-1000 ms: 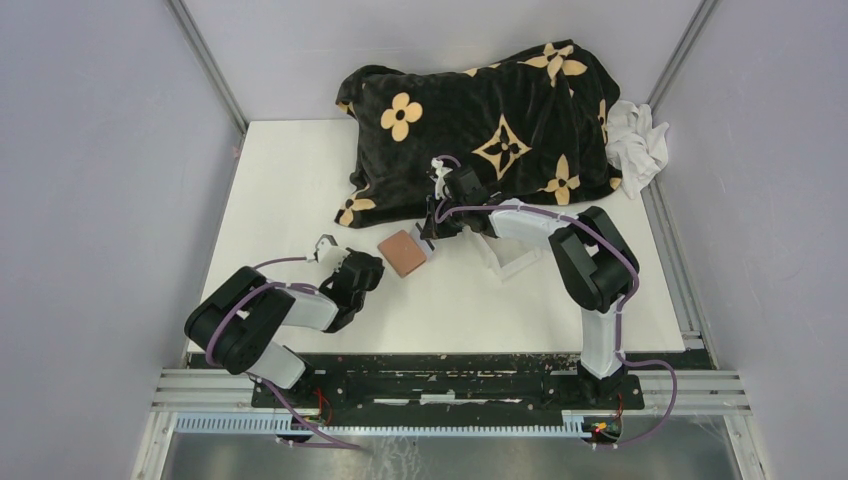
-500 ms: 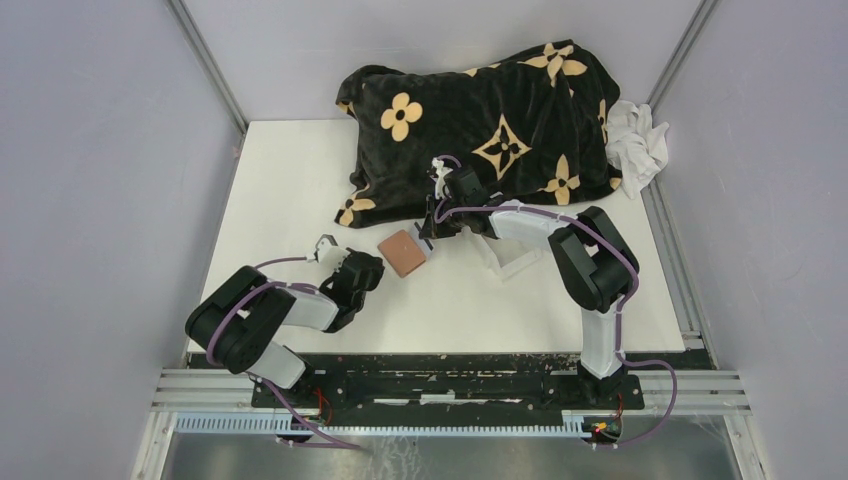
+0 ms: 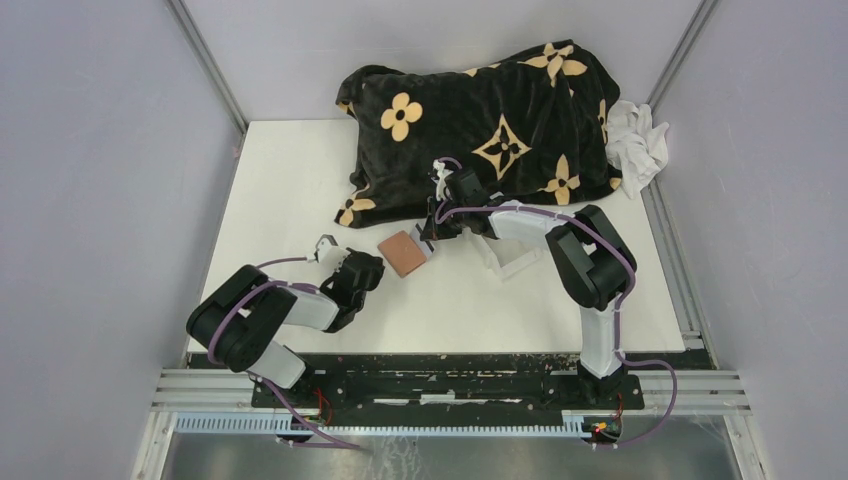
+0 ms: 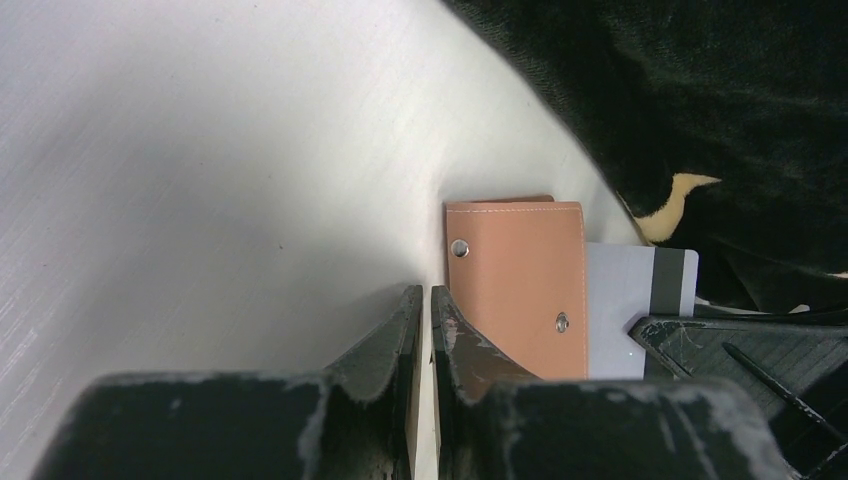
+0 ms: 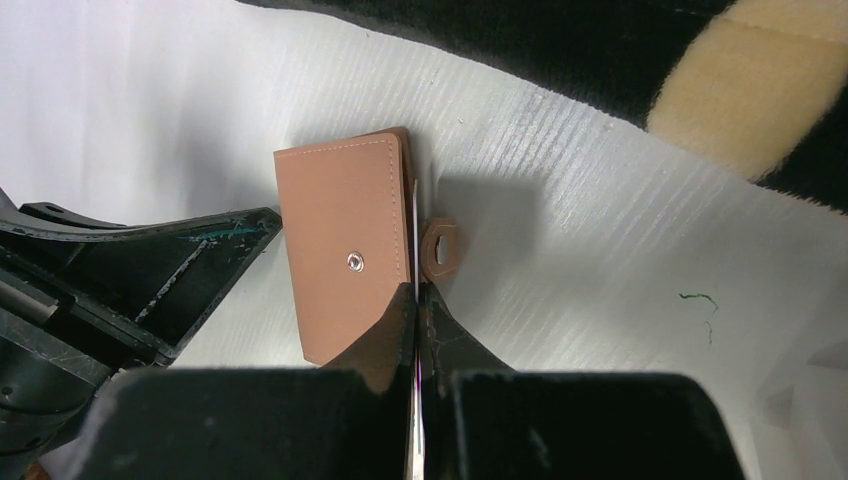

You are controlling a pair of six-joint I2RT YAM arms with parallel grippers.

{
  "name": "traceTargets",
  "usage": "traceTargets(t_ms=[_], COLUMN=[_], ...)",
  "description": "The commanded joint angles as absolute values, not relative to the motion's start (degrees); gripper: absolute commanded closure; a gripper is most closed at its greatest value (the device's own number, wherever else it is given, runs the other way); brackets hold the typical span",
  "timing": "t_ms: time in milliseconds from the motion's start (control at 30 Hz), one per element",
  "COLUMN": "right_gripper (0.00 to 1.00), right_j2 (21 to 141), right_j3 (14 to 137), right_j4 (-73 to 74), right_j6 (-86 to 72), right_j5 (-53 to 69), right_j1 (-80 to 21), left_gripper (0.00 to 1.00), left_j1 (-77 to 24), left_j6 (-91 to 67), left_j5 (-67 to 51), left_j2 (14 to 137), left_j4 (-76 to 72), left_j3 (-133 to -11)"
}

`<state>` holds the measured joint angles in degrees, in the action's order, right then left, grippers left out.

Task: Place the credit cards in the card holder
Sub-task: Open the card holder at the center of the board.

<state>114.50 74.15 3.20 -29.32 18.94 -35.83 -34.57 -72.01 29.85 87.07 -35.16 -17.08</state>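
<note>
The brown leather card holder [image 3: 403,254] lies on the white table [image 3: 290,190] between my two grippers. My left gripper [image 3: 381,263] stands at its left edge; in the left wrist view its jaws [image 4: 428,292] are shut on nothing, just beside the card holder [image 4: 520,285]. A pale grey credit card [image 4: 625,290] with a dark stripe sticks out of the holder's far side. My right gripper [image 3: 428,238] is shut on that card, which shows edge-on between its fingers [image 5: 415,292] and runs in behind the holder's brown panel [image 5: 345,240].
A black blanket with tan flower patterns [image 3: 480,120] covers the back of the table, right behind the card holder. A white cloth [image 3: 635,140] lies at the back right. A clear plastic tray [image 3: 510,260] sits under the right forearm.
</note>
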Motion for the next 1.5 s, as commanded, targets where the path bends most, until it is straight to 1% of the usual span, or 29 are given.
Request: traceTargets(t_ms=[0, 1467], right_gripper=[0.99, 0.99], right_j2=[115.1, 113.8], right_j3=[74.1, 73.5], right_j4=[0.2, -1.3], right_j6=[-29.6, -31.5], right_j5=[19.5, 20.9], right_j1=[-35.6, -35.5], left_gripper=[0.85, 0.86], left_j1=[-34.4, -34.4], left_j6=[-72.6, -72.7], left_j5=[29.2, 28.8], left_j2=[88.9, 89.2], left_j4=[-31.1, -31.4], left_j3=[-15.9, -15.8])
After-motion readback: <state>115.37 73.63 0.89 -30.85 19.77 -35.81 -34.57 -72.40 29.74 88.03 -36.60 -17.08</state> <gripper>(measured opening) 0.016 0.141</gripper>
